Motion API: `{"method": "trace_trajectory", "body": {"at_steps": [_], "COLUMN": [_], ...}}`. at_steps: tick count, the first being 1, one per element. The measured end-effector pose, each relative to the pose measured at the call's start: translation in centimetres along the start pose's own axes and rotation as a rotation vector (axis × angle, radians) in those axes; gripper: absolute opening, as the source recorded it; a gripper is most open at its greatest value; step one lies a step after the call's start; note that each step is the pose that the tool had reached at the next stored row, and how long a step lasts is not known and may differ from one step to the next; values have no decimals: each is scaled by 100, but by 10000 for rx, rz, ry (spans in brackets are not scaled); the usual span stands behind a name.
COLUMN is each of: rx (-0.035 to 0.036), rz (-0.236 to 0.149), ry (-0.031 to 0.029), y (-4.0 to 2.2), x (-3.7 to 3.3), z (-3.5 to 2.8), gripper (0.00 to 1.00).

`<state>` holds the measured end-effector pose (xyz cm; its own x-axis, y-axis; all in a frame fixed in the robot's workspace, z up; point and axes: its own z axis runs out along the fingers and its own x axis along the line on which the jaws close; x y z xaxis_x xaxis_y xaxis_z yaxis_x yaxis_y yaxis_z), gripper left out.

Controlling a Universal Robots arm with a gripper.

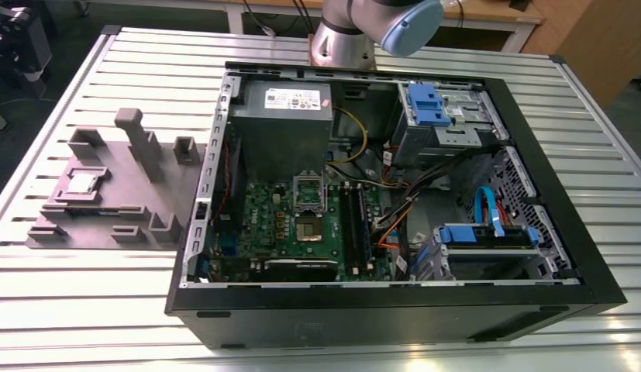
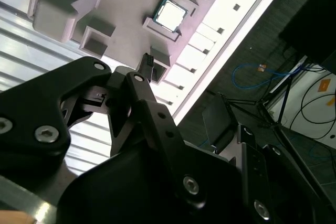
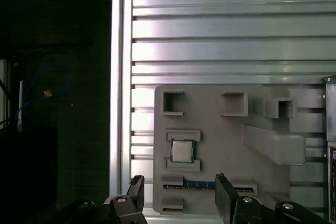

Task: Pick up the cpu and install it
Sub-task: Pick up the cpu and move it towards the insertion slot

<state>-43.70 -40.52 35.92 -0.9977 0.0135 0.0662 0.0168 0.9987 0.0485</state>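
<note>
**A:** Where is the cpu (image 1: 84, 183) right now?

**B:** It lies flat in a shallow square pocket of the grey tray (image 1: 124, 203), on the exterior view's left of the open computer case (image 1: 403, 314). Raised edges close it in on its sides. I'd say that keeps it at a fixed spot, so it can't slide about on the slatted surface (image 1: 93, 310).

**A:** And the hand?

**B:** In the first wrist view the hand (image 3: 179, 182) is spread open. Its two black fingers (image 3: 135, 192) stand well apart with nothing between them. The cpu sits just past the gap, roughly centred on it and untouched. By my judgement the spread is wider than the chip, so a finger can pass on either side.

**A:** Has anything been installed?

**B:** No. The case lies on its side with the panel off, so the green board (image 1: 260, 209) faces up and is easy to reach from above. The chip isn't on it yet.
</note>
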Motion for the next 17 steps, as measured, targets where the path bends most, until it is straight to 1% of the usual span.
{"method": "trace_trajectory", "body": {"at_steps": [4,10,13,14,15,17], "rx": [-25,-25,-18,-18,-16,-16], "rz": [-1,-12,-115,-134,-148,-179], "ry": [-1,0,0,-21,-66,-196], "y": [-1,-5,-6,-6,-6,-7], "x": [-1,-4,-5,-4,-3,-2], "z": [26,95,121,129,134,142], "gripper": [65,65,65,65,65,65]}}
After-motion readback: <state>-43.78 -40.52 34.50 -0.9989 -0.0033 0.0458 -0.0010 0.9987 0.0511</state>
